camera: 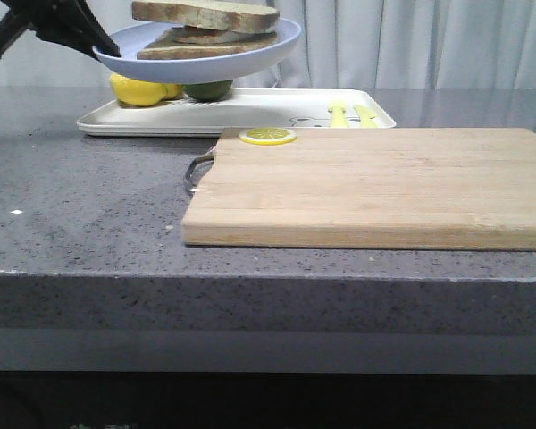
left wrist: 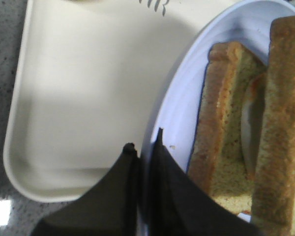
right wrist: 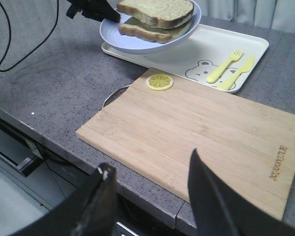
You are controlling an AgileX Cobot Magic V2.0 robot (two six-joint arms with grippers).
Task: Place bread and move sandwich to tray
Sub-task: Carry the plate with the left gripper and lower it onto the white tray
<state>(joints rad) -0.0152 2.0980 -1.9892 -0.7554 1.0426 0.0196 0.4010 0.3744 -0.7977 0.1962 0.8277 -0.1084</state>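
My left gripper is shut on the rim of a pale blue plate and holds it in the air over the left part of the white tray. On the plate lies the sandwich, with a plain bread slice on top. In the left wrist view the fingers pinch the plate rim, with the tray below and a pale egg edge between the slices. My right gripper is open and empty over the table's front edge.
A wooden cutting board lies in front of the tray, with a lemon slice on its far left corner. A lemon and a lime sit on the tray under the plate. A black cable lies at the left.
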